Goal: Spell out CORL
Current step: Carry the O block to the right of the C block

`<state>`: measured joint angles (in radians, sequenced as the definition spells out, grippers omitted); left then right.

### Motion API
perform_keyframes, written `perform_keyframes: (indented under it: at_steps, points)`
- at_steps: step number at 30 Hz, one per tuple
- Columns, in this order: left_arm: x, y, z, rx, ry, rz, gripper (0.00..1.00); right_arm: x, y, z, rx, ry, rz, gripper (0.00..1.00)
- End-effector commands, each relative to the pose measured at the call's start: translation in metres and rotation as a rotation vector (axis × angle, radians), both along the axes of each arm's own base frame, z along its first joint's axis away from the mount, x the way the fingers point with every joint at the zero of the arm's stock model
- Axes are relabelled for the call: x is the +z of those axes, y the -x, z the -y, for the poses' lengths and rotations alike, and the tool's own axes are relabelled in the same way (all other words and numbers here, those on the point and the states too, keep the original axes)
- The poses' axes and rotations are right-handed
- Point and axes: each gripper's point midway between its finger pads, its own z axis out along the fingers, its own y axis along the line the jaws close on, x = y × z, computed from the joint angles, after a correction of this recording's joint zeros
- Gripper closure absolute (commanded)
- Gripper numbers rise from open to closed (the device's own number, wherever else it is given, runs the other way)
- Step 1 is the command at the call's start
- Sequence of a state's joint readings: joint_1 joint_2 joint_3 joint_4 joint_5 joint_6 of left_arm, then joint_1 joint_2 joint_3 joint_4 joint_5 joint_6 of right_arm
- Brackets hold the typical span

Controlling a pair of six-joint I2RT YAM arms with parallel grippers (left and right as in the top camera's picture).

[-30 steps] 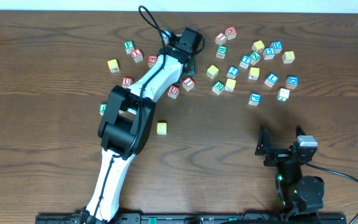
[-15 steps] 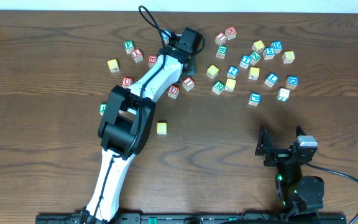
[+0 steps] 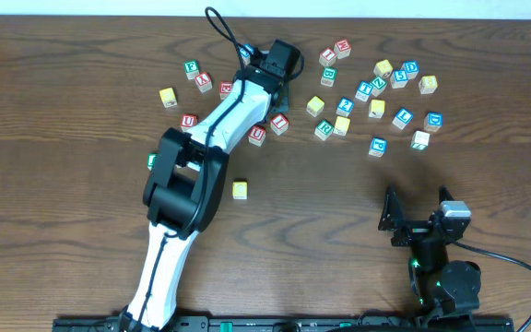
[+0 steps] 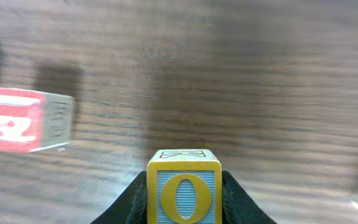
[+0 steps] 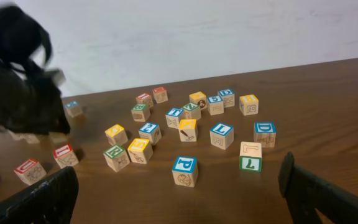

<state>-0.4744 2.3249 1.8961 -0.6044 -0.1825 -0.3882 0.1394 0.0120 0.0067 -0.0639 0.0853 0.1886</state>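
The left tool [image 4: 184, 202] is found clenched on the yellow-edged O cube [image 4: 184, 190] near the far edge of the bench [image 4: 266, 93], from which a square lift clear of the neighbouring red-faced cube [image 4: 17, 119] is advised, while the right tool [image 5: 179, 186] stands agape.

Overhead looks straight down from well above on my table [image 3: 63, 138]. My left wrist camera rides low, tight behind the yellow O cube [image 4: 184, 190], facing steeply down at the wood. My right wrist camera faces across toward the wall [image 5: 197, 37], sharing overhead's scattered cubes [image 5: 185, 171]
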Motion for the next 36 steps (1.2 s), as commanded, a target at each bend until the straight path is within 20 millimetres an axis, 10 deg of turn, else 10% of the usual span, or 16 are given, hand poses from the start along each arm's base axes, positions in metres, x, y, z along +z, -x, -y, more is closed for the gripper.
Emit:
perform_keyframes:
  at_steps: [1, 7, 13, 19, 27, 36]
  points:
    - [0.108, 0.003, 0.005, -0.039, 0.060, 0.154, 0.78, 0.000, 0.000, 0.002, -0.008, 0.014, 0.001, 0.01]
    - [0.195, 0.073, -0.021, -0.044, 0.051, 0.139, 0.78, 0.000, 0.000, 0.002, -0.008, 0.014, 0.001, 0.01]
    - [0.211, 0.128, -0.038, -0.014, 0.033, 0.037, 0.78, 0.000, 0.000, 0.002, -0.008, 0.014, 0.001, 0.01]
    - [0.196, 0.176, -0.038, 0.007, -0.093, 0.003, 0.89, 0.000, 0.000, 0.002, -0.008, 0.014, 0.001, 0.01]
    - [0.149, 0.232, 0.024, -0.169, -0.002, -0.026, 0.92, 0.000, 0.000, 0.002, -0.008, 0.014, 0.001, 0.01]
    - [0.098, 0.251, 0.026, 0.000, 0.075, -0.074, 0.92, 0.000, 0.000, 0.002, -0.008, 0.014, 0.001, 0.01]
